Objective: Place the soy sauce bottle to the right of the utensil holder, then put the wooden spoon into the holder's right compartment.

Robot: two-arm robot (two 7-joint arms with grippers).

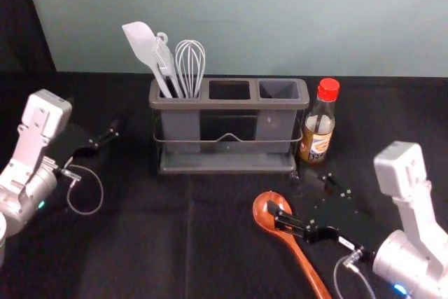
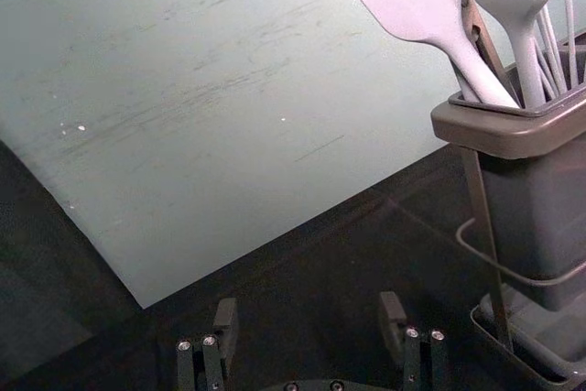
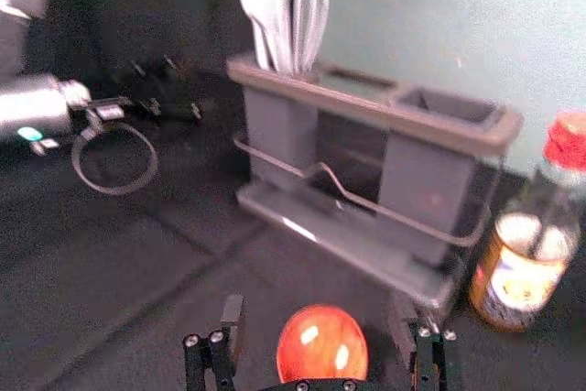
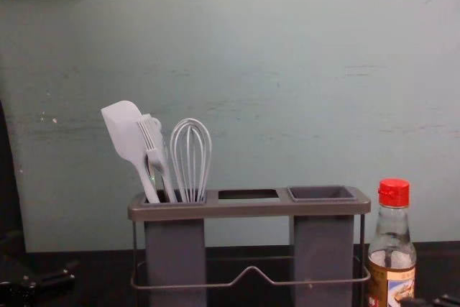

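From the head view I judge the bottle step done: the soy sauce bottle (image 1: pixel 320 131) stands upright just beside the utensil holder (image 1: pixel 229 106), on its right. The spoon step is in hand. The wooden spoon (image 1: pixel 299 258) lies on the worktop in front of the holder's right part, bowl nearest the holder, handle running back toward me and rightward. My right hand (image 1: pixel 301 195) is open over the bowl end, between spoon and holder; one finger overlaps the bowl, though I can't tell whether they touch.

The left wrist view has my left hand (image 2: pixel 309 307) idle and open, off to the holder's left.

In the right wrist view the fingers are well apart, the spoon's bowl showing between them and the holder beyond. I'd want to line up with the handle, close on it, then lift and tilt the spoon upright.

In the chest view the holder's right compartment (image 4: pixel 323 257) has nothing standing in it, with the bottle near its outer side. I'd judge a wide swing there could knock the bottle.
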